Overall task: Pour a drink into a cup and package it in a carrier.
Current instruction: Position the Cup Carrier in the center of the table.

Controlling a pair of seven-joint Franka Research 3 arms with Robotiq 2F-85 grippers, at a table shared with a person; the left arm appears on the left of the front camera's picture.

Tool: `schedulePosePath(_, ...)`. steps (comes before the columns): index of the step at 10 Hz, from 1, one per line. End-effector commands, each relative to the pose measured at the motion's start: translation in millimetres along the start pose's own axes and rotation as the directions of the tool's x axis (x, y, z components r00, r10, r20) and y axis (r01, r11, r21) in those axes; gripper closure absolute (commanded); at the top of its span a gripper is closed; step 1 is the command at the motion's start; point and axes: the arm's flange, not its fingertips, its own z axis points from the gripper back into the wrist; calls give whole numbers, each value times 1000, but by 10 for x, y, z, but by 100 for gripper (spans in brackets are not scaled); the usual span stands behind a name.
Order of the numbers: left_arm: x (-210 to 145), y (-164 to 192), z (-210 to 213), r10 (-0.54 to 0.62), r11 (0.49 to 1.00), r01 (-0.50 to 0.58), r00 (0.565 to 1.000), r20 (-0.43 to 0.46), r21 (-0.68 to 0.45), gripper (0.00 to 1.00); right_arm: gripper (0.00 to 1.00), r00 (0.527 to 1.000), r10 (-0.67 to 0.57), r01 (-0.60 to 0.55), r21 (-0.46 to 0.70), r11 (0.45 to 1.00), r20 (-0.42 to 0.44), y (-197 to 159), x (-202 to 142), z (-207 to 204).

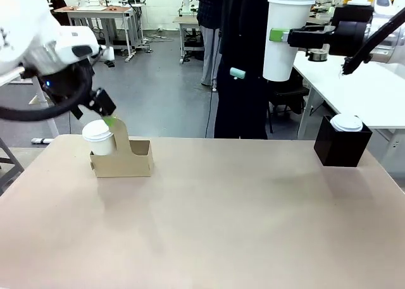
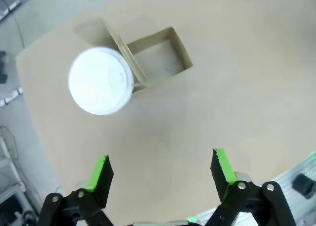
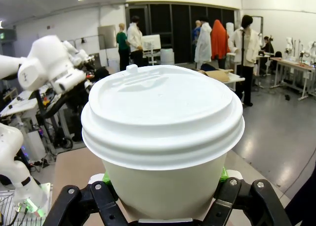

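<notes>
**White paper cup aloft, one carrier pocket free**

Paper wall, tapered, plastic top pressed on: the lidded cup (image 1: 286, 58) sits clamped in the right end effector (image 1: 283, 36), green pads (image 1: 277, 35) biting the middle of the wall, high above the surface (image 1: 240, 219). Contents not visible.

- Handling (judgement): if filled, top-heavy and prone to slosh. The wall is soft and a hard squeeze could buckle it or pop the top. Hold below the rim and keep it upright.
- The left end effector (image 2: 161, 169) hangs with jaws spread wide, gripping nothing. The carrier (image 2: 148, 58) lies just beyond its fingertips.
- A seated cup (image 1: 98, 137) fills the pocket on one side of the handle tab (image 1: 120, 134). The pocket toward the right end effector stands open.
- Carrier (judgement): light cardboard, likely to skid or tip as a cup presses in.

Room:
- The free pocket is well below and far across from the right end effector, with broad bare surface between.
- A black box (image 1: 342, 148) stands near the surface edge, below that end effector.
- A person (image 1: 240, 80) stands just beside the raised cup.
- The left end effector crowds the pocket's airspace, a collision risk.
</notes>
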Motion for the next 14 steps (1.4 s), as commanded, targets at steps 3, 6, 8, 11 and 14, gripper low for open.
schedulePosePath(3, 760, 40, -45, 140, 990, -139, 985, -100, 10, 0, 19, 1000, 17, -17, -6, 1000, 0, 17, 34, -5)
schedulePosePath(6, 1033, 74, -369, 242, 970, -238, 960, -141, 47, 0, 19, 1000, 17, -17, -6, 1000, 0, 17, 34, -5)
schedulePosePath(8, 1062, 80, -603, 290, 957, -280, 941, -173, 79, 0, 19, 1000, 17, -17, -6, 1000, 0, 17, 34, -5)
schedulePosePath(11, 1030, 144, -815, 349, 936, -332, 921, -173, 121, 0, 19, 1000, 17, -17, -6, 1000, 0, 17, 34, -5)
schedulePosePath(14, 1028, 152, -879, 374, 922, -362, 925, -73, 136, 58, 19, 1000, 17, -17, -6, 1000, 0, 17, 34, -5)
